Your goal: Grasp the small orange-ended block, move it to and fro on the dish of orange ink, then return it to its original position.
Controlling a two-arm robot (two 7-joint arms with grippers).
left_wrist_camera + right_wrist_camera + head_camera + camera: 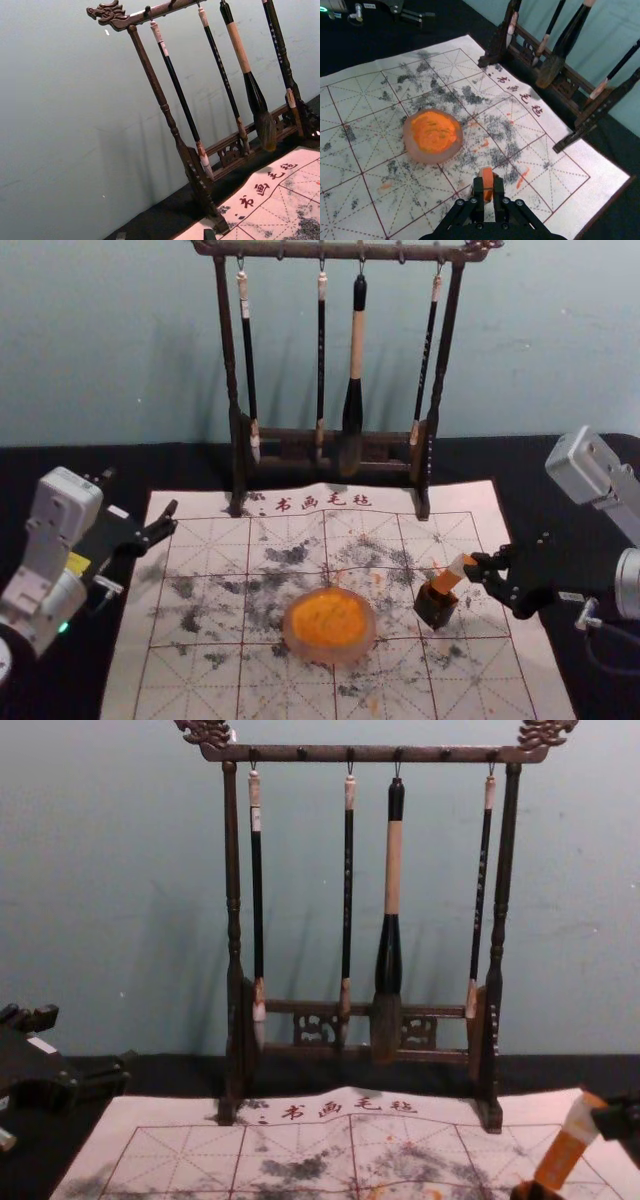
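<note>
Black table [40, 462], seemingly cloth-covered, stained grid mat [205, 692] on it, brush rack [345, 252]

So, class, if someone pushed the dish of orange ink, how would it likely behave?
The dish would probably slide rather than tip, being low and wide. Rolling seems unlikely, as it lies flat. The mat beneath looks thin, with a wavy far edge, so it might rumple.

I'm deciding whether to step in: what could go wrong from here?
The right gripper holds the orange-ended block tilted, lower end at the mouth of the dark holder; it might catch the rim and tip the holder. Gripped only near its top, it could also twist or slip.
</note>
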